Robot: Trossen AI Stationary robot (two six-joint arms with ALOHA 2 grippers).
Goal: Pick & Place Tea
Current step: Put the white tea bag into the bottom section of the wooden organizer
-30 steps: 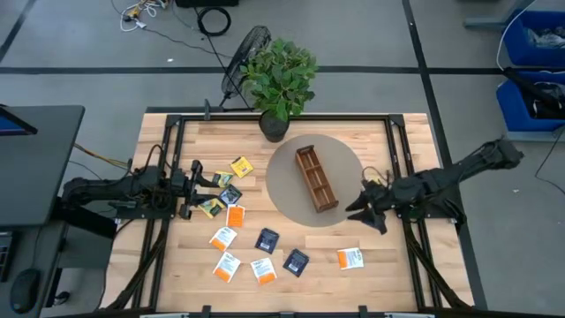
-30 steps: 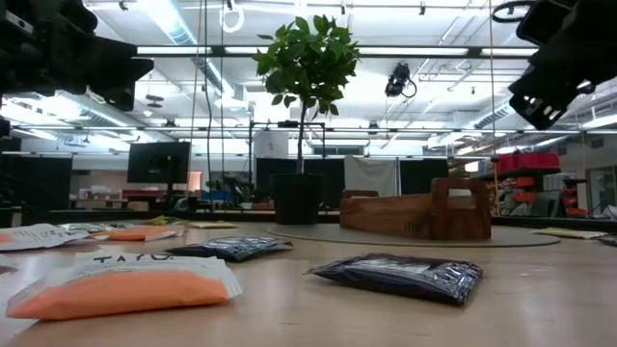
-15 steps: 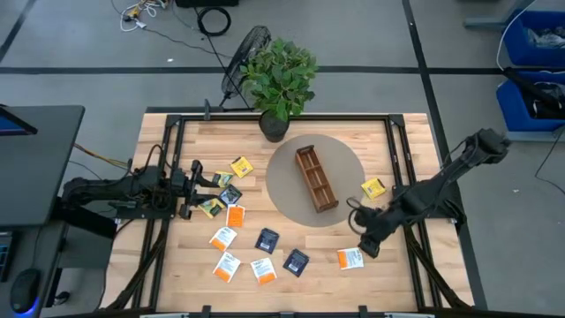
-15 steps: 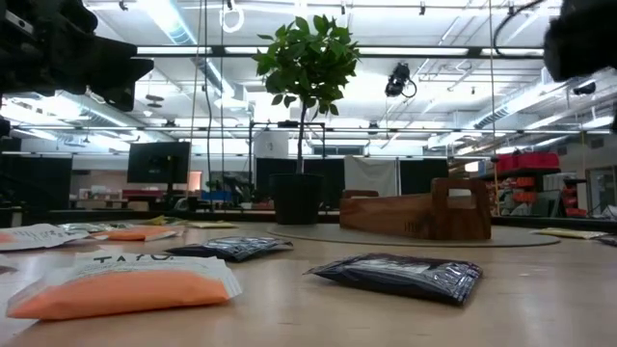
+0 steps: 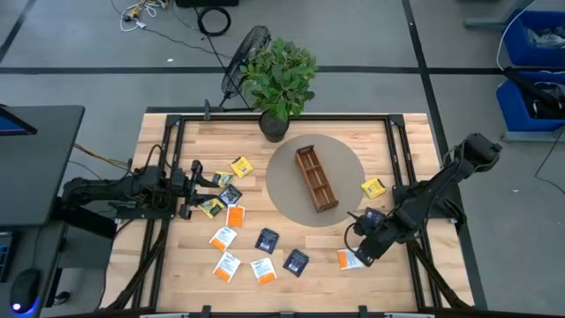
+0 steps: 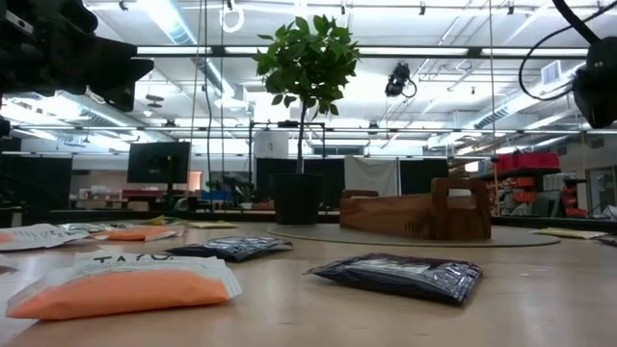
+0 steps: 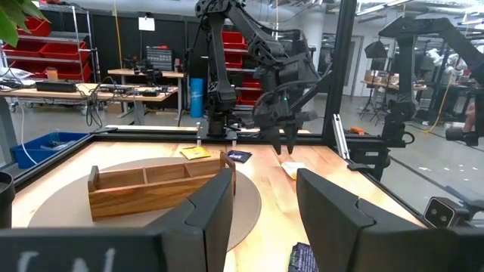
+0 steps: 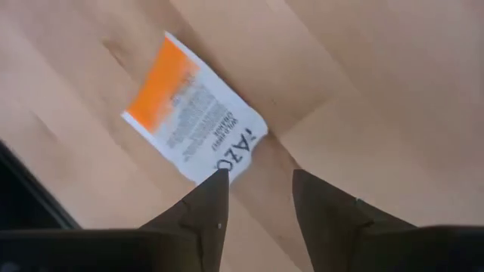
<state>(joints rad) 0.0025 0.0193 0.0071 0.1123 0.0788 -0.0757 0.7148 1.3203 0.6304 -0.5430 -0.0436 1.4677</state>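
The tea lay as small flat square sachets scattered on the wooden table (image 5: 397,150). An orange-and-white sachet (image 8: 195,115), half orange and half white with dark print, sat at the near right of the table, apart from the rest. The right gripper (image 5: 359,254) hung directly over it, pointing down, its fingers (image 8: 203,208) parted with bare wood between them and one corner of the sachet below a fingertip; it held nothing. A yellow sachet (image 5: 373,188) and a dark navy sachet (image 5: 372,215) lay just beyond, beside the round grey mat (image 5: 287,199). To the left lay the main cluster: four more orange-and-white sachets (image 5: 226,265), two navy sachets (image 5: 267,239), another yellow sachet (image 5: 240,166) and green-and-black sachets (image 5: 229,195).

The long wooden compartment tray (image 5: 316,178) lay on the mat, and no sachet showed in its compartments. A potted plant (image 5: 279,79) stood at the far edge.

The left gripper (image 5: 199,184) waited at the left side, level above the table near the green-and-black sachets, its fingers (image 7: 212,215) apart and empty.

Only the right wrist view showed the printed lettering on the sachet below. The left wrist view showed the right arm reaching down past the tray, while the low view caught a navy sachet (image 6: 397,275) and an orange sachet (image 6: 120,284) close up.
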